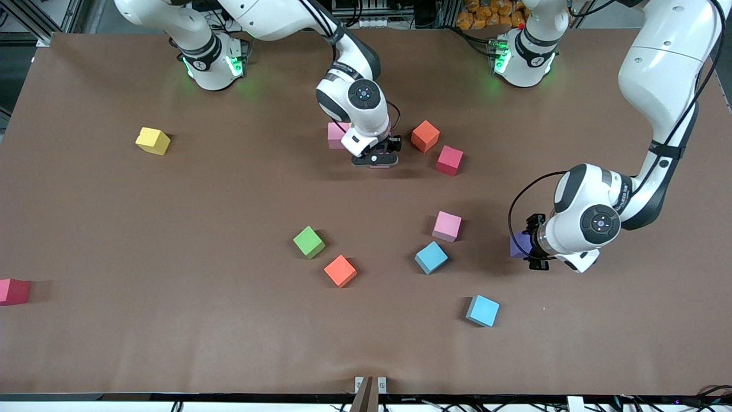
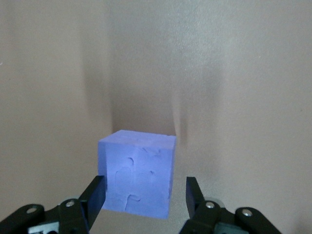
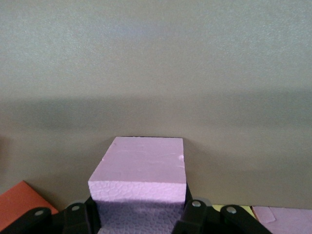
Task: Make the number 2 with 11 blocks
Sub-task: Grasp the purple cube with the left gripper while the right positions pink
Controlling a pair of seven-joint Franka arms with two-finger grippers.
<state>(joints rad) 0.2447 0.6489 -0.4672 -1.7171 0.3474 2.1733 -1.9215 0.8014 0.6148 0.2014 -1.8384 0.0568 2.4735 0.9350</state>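
Note:
The blocks lie scattered and apart on the brown table (image 1: 171, 217). My right gripper (image 1: 376, 162) (image 3: 141, 209) is shut on a pale pink block (image 3: 141, 170), low at the table beside another pink block (image 1: 337, 135). My left gripper (image 1: 532, 245) (image 2: 145, 190) is open, low at the table, its fingers on either side of a purple block (image 1: 517, 245) (image 2: 139, 165), with a gap at one finger. A yellow block (image 1: 152, 140), green block (image 1: 309, 241), two orange blocks (image 1: 425, 136) (image 1: 340, 270), two light blue blocks (image 1: 431, 257) (image 1: 482, 311) and a third pink block (image 1: 446, 226) lie loose.
A red cube (image 1: 449, 160) sits beside the orange block close to my right gripper. Another red cube (image 1: 12, 290) lies at the table edge toward the right arm's end. The orange block's corner (image 3: 19, 207) shows in the right wrist view.

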